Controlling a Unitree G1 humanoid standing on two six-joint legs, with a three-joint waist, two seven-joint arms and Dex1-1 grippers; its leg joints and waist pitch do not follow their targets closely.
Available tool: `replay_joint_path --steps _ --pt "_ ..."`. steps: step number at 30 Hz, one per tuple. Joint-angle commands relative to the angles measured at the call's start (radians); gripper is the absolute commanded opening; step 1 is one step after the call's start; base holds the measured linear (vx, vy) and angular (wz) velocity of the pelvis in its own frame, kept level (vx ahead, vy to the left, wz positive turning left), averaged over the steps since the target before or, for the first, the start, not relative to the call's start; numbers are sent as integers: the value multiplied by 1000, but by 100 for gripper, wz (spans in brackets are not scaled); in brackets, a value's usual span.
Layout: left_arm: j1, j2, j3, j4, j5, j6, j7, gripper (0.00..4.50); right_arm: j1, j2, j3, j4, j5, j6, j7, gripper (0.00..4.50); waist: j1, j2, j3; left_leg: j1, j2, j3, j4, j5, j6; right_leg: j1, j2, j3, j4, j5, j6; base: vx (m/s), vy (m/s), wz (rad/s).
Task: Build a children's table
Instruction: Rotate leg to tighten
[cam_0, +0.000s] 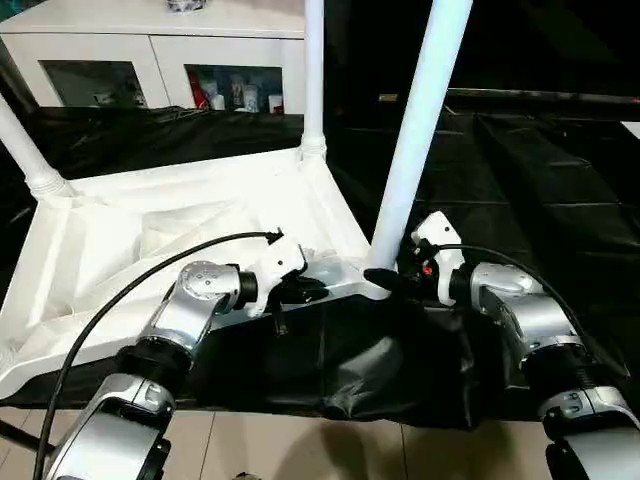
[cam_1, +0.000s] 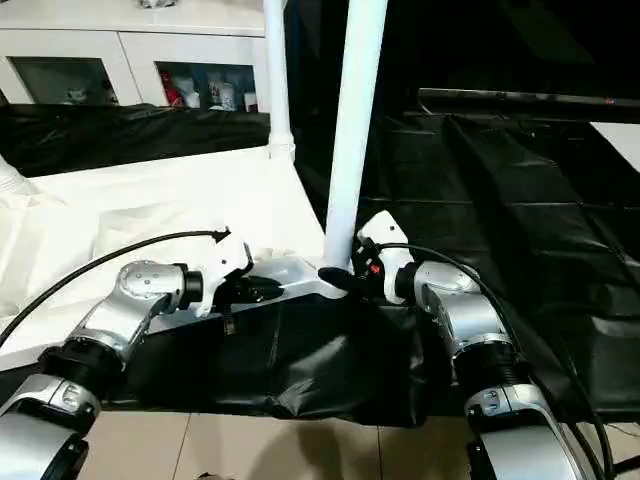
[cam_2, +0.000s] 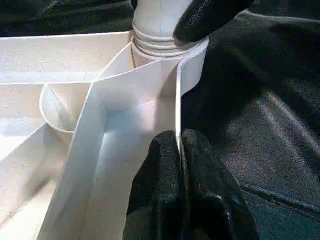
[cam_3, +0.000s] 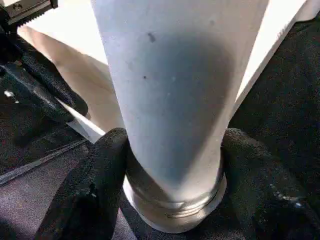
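While the upturned tabletop (cam_0: 150, 240) lies ribbed side up on the black-draped desk (cam_0: 540, 200), three legs are already standing in its corner sockets: one at the far left corner (cam_0: 25, 150), one at the far corner (cam_0: 313, 80), and the big near leg (cam_0: 420, 130) rising right in front of us at the near corner. That near leg is the one in play, folks! The right gripper (cam_0: 392, 276) has its fingers (cam_3: 95, 185) wrapped on either side of the leg's base, just above the threaded collar, touching the plastic on both sides. The left gripper (cam_0: 300, 290) is pinched tight on the tabletop's thin rim wall, fingers (cam_2: 165, 175) clenched on that edge just beside the socket, steadying the whole piece. My read: this is hollow white plastic, light and fairly stiff, but smooth and slippery, so the low grip near the collar looks the sensible spot, where the leg is widest and twisting counts most. That thin rim may flex under a hard pinch, so a gentle hand seems wise, and a long leg held low could lever sideways if it is not seated straight. Further out, a white cabinet (cam_0: 150, 50) with glass doors stands behind the desk, with a few small bottles or jars (cam_0: 235, 95) behind the glass, too small to name. Whether the near leg is fully screwed home, I can't tell from here.
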Motion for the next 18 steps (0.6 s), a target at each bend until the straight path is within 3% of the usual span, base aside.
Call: replay_joint_path --steps 1,4,7,9,12,13,15,18 --pt "15 -19 -9 -14 -15 2 -1 0 -2 19 -13 19 4 6 -36 254 2 -20 -69 20 22 -5 -54 -196 62 48 -40 22 -44 -164 -243 0 0 0" --pt "1 -41 -7 6 3 13 59 0 1 61 -48 38 18 20 -123 252 0 -21 -67 21 21 -5 -56 -208 53 45 -41 23 -46 -197 -236 0 0 0" --pt "-30 -87 -12 57 45 33 180 0 16 130 -80 55 1 32 -309 251 -10 -16 -62 23 20 -9 -62 -268 19 38 -42 26 -58 -299 -200 0 0 0" --pt "-59 -133 -6 97 59 51 273 0 24 188 -115 69 1 47 -454 251 -12 -19 -61 28 18 -10 -65 -285 1 34 -42 26 -64 -330 -183 0 0 0" --pt "-91 -184 -4 131 71 59 364 0 28 256 -147 82 -8 49 -617 251 -11 -20 -62 29 15 -13 -66 -303 -6 35 -42 26 -69 -356 -163 0 0 0" --pt "-105 -209 -5 144 76 60 403 0 28 289 -159 90 -16 40 -694 251 -15 -11 -58 29 16 -12 -69 -317 -12 28 -41 28 -74 -364 -158 0 0 0" --pt "-117 -236 -11 156 85 49 428 0 30 325 -156 88 -28 20 -747 251 -13 -16 -61 30 13 -14 -69 -324 -17 31 -42 26 -76 -383 -147 0 0 0" --pt "-122 -251 -13 163 89 33 428 0 38 343 -126 74 -49 -1 -733 251 -12 -12 -61 27 13 -14 -69 -330 -8 32 -40 26 -75 -359 -140 0 0 0"
